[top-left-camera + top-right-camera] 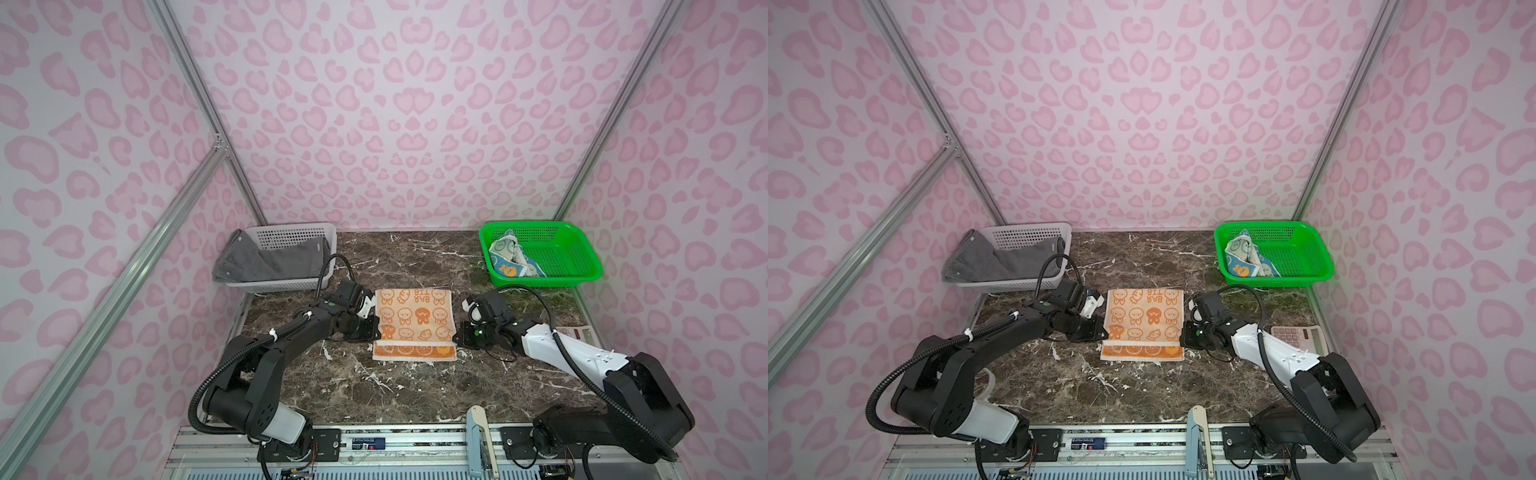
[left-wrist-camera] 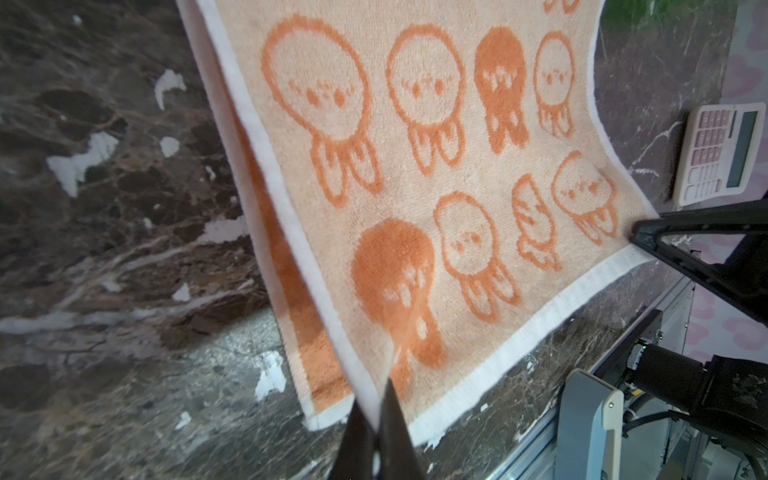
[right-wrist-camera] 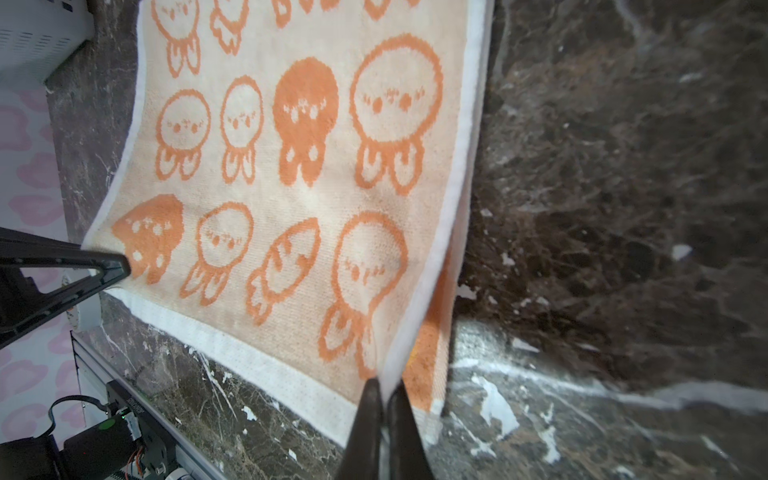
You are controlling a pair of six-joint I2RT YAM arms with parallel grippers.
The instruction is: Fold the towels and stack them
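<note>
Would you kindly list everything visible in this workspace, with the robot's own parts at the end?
orange towel: one, orange with rabbit prints, middle of the table, partly folded over itself
grey towel: one, dark grey, draped in the white basket
white basket: one, white, far-left corner of the table
blue towel: one, blue and cream, crumpled in the green basket
green basket: one, green, far-right corner of the table
calculator: one, cream with pink keys, right edge of the table
table: one, dark brown marble pattern
left gripper: one, black, shut on the orange towel's upper-layer corner
right gripper: one, black, shut on the opposite corner
</note>
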